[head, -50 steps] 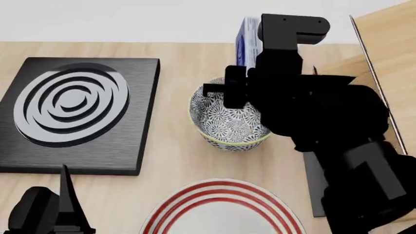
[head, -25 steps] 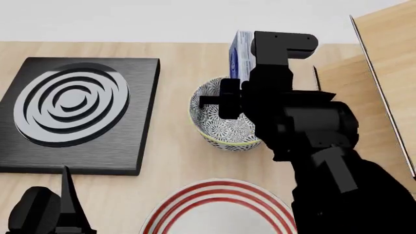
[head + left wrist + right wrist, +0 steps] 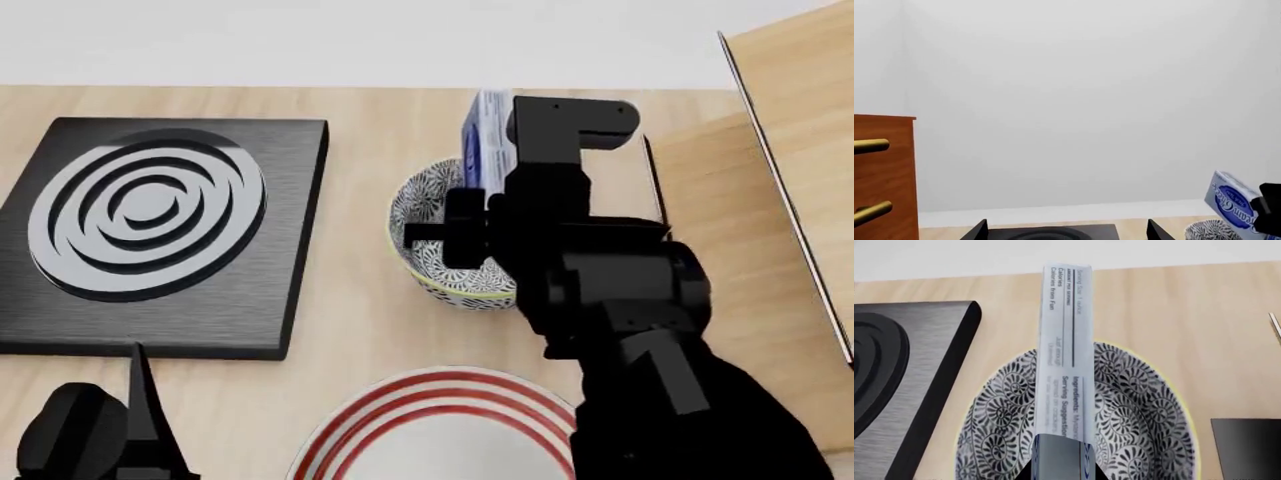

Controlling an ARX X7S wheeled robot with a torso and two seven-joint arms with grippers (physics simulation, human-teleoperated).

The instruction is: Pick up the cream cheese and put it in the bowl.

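My right gripper (image 3: 1061,471) is shut on the cream cheese (image 3: 1066,355), a flat light grey-blue box held on edge over the bowl (image 3: 1134,410). In the head view the box (image 3: 483,135) pokes out behind the right arm, above the far rim of the blue-and-white patterned bowl (image 3: 430,235). The box also shows in the left wrist view (image 3: 1231,201), with a bit of the bowl (image 3: 1211,233) below it. My left gripper (image 3: 1066,235) is open and empty, low at the front left (image 3: 134,420).
A black stove plate with grey rings (image 3: 147,215) lies left of the bowl. A white plate with red rings (image 3: 447,425) sits at the front. A wooden cabinet (image 3: 787,150) stands at the right; a drawer front with brass handles (image 3: 881,175) shows in the left wrist view.
My right arm has moved left with the cream cheese, bringing the box a little further over the bowl. The left arm has not moved.
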